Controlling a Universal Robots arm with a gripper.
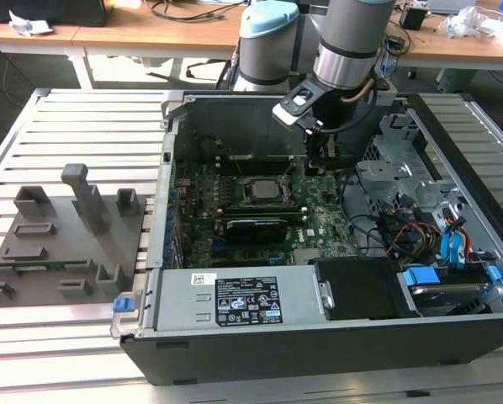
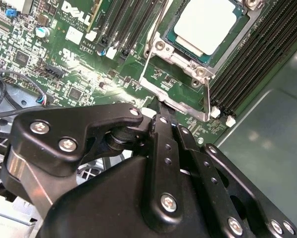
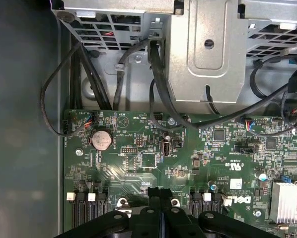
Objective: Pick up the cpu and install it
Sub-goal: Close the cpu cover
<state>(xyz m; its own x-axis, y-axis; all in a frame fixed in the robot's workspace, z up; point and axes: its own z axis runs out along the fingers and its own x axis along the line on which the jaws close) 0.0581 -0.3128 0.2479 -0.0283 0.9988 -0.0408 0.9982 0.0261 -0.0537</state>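
Exterior view: even, diffuse overhead room light; slatted table (image 1: 66,118) is bright, interior of the computer case (image 1: 336,341) dimmer. Second wrist view: top of the cpu (image 2: 204,24) washes out pale, and a glare patch sits on the motherboard (image 2: 84,72). First wrist view: case wall (image 3: 24,124) falls into dull grey shadow.

You see a green motherboard (image 1: 319,220), speckled with small black and silver parts. At its middle, the cpu (image 2: 204,24) has a pale silvery top and a dark teal rim. Black memory slots (image 2: 253,64) with white end tabs run in stripes on the board. Above the board, your gripper (image 2: 159,106) is glossy black (its screws silver). A coin cell (image 3: 101,140) on the board is dull silver. Off the board, the fixture blocks (image 1: 66,236) are flat grey and the clips (image 1: 420,276) bright blue.
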